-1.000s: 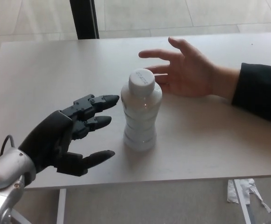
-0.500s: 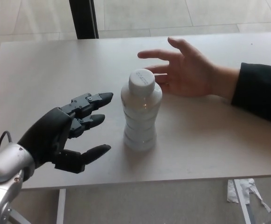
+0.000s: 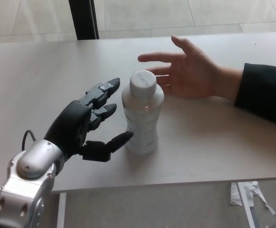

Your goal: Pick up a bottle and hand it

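My left hand [image 3: 83, 128] spread at water bottle's [image 3: 142, 114] 9 o'clock; thumb may tip it toward person's hand [image 3: 190, 71].

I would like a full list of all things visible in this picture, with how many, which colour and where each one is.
bottle: one, white with a white cap, upright near the middle of the table.
table: one, pale beige top, fills most of the view.
dark post: one, black, standing on the floor behind the table's far edge.
scrap of paper: one, white, on the floor under the table's near right corner.
person's hand: one, open, with a dark sleeve, reaching in from the right behind the bottle.
left hand: one, black with a silver wrist, open, fingers spread right beside the bottle.
right hand: not in view.
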Robot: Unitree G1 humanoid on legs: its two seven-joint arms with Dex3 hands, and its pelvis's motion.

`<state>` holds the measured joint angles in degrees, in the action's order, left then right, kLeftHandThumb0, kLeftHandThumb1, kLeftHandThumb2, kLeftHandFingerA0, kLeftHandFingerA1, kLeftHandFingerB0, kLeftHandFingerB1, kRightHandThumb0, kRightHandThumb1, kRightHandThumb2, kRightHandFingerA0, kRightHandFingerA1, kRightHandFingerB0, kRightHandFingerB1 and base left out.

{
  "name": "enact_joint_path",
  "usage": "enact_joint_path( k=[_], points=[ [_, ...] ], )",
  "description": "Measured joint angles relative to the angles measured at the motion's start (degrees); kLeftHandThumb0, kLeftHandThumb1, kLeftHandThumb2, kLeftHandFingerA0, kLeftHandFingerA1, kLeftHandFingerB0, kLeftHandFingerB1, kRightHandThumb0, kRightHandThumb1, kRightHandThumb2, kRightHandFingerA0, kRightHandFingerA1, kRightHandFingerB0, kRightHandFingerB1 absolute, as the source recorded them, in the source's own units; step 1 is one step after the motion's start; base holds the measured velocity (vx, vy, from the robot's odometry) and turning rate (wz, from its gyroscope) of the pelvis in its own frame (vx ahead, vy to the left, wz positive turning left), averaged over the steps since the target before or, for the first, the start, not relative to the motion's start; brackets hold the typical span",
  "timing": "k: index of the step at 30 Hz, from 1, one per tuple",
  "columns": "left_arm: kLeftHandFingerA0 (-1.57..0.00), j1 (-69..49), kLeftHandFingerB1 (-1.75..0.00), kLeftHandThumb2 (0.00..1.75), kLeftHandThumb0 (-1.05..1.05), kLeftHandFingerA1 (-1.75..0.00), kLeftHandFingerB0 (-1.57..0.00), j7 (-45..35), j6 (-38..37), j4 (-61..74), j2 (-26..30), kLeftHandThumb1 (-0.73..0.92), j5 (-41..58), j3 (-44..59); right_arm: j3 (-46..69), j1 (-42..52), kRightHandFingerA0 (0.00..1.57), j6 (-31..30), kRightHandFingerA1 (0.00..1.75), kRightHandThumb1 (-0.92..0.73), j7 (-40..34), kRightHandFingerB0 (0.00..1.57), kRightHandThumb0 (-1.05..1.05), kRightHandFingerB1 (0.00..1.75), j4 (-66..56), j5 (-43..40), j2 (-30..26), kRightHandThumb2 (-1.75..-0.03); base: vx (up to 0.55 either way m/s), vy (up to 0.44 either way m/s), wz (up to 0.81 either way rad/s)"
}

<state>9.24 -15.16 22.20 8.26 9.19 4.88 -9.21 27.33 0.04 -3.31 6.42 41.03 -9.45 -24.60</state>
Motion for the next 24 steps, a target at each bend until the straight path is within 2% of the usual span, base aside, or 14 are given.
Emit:
enact_joint_path(
  k=[1,2,4,6,7,8,11,12,13,14,15,21,23,24],
  points=[
    [0.00,0.00,-0.07,0.89,-0.77,-0.28,-0.06,0.39,0.03,-0.23,-0.46,0.42,-0.29,-0.32,-0.01,-0.05,1.09,-0.13,1.62,-0.51,0.00,0.42,-0.82,0.68,-0.29,-0.01,0.00,-0.60,0.00,0.000,0.00],
    [-0.01,0.00,-0.07,0.89,-0.78,-0.29,-0.08,0.77,0.07,-0.54,-0.87,0.43,-0.56,-0.69,-0.03,-0.14,1.18,-0.27,1.47,-0.40,0.00,0.42,-0.84,0.69,-0.60,-0.01,0.00,-0.84,0.00,0.000,0.00],
    [-0.01,-0.12,-0.07,0.89,-0.78,-0.29,-0.08,1.57,0.17,-1.23,-1.82,0.43,-1.20,-1.52,-0.03,-0.48,1.18,-0.37,1.47,-0.40,-0.07,0.42,-0.84,0.69,-0.42,-0.01,0.00,-0.84,0.00,0.000,0.00],
    [-0.02,-0.42,-0.04,0.91,-0.82,-0.24,-0.10,2.07,0.23,-1.69,-2.58,0.46,-1.68,-2.24,-0.04,-0.99,1.02,-0.41,1.55,-0.50,-0.13,0.44,-0.81,0.68,0.17,0.00,0.00,-0.60,0.00,0.000,0.00],
    [-0.01,-0.51,-0.03,0.92,-0.85,-0.25,-0.06,2.27,0.26,-1.74,-2.69,0.47,-1.85,-2.53,-0.05,-1.15,1.19,-0.39,1.41,-0.41,-0.13,0.38,-0.79,0.66,0.46,-0.01,0.00,-0.85,0.00,0.000,0.00],
    [-0.02,-0.63,-0.04,0.91,-0.84,-0.24,-0.05,2.56,0.28,-1.83,-2.71,0.46,-2.29,-3.04,-0.04,-1.36,1.09,-0.23,1.02,-0.54,-0.08,0.40,-0.75,0.63,0.97,-0.03,0.00,-0.56,0.00,0.000,0.00],
    [0.00,-1.14,-0.10,0.88,-0.77,-0.28,-0.02,3.52,0.39,-2.09,-2.70,0.41,-3.80,-4.53,-0.07,-1.93,1.14,0.86,0.80,-0.54,0.23,0.40,-0.73,0.62,2.43,-0.06,0.01,-0.57,0.00,0.000,0.00],
    [0.00,-1.29,-0.10,0.87,-0.77,-0.28,0.00,3.69,0.39,-2.34,-2.76,0.41,-4.05,-4.71,-0.12,-2.14,1.05,1.31,0.84,-0.40,0.23,0.39,-0.74,0.65,2.91,-0.03,0.02,-0.86,0.00,0.000,0.00],
    [0.00,-1.50,-0.10,0.87,-0.77,-0.28,0.00,3.89,0.38,-2.83,-2.91,0.41,-4.27,-4.81,-0.22,-2.36,1.05,1.95,0.84,-0.40,0.24,0.39,-0.74,0.65,3.57,0.00,0.02,-0.86,0.00,0.000,0.00],
    [0.00,-1.61,-0.08,0.88,-0.80,-0.27,0.00,4.02,0.38,-3.12,-2.99,0.43,-4.41,-4.86,-0.29,-2.42,1.09,2.23,0.75,-0.54,0.24,0.39,-0.74,0.60,3.83,0.01,0.02,-0.57,0.00,0.000,0.00],
    [-0.03,-1.79,-0.09,0.89,-0.78,-0.28,-0.04,4.24,0.36,-3.71,-3.13,0.43,-4.68,-4.95,-0.42,-2.59,1.20,2.75,1.11,-0.40,0.24,0.39,-0.77,0.64,4.27,0.03,0.01,-0.82,0.00,0.000,0.00],
    [0.00,-0.42,-0.05,0.90,-0.82,-0.30,0.00,7.02,-0.14,-7.09,-4.99,0.44,-7.41,-6.08,-1.74,-3.08,1.13,5.00,1.17,-0.53,-0.28,0.40,-0.73,0.63,6.04,0.40,0.01,-0.57,0.00,0.000,0.00],
    [0.00,1.31,-0.08,0.90,-0.80,-0.32,0.00,8.44,-0.41,-9.22,-6.49,0.43,-8.63,-7.03,-2.00,-3.13,1.05,5.36,0.92,-0.41,-0.60,0.38,-0.72,0.64,6.29,0.47,0.01,-0.86,0.00,0.000,0.00],
    [-0.01,2.06,-0.08,0.89,-0.79,-0.38,0.00,9.13,-0.41,-10.12,-7.18,0.43,-9.28,-7.59,-2.14,-3.12,1.13,5.59,1.14,-0.54,-0.69,0.38,-0.74,0.62,6.37,0.50,0.01,-0.58,0.00,0.000,0.00]
  ],
)
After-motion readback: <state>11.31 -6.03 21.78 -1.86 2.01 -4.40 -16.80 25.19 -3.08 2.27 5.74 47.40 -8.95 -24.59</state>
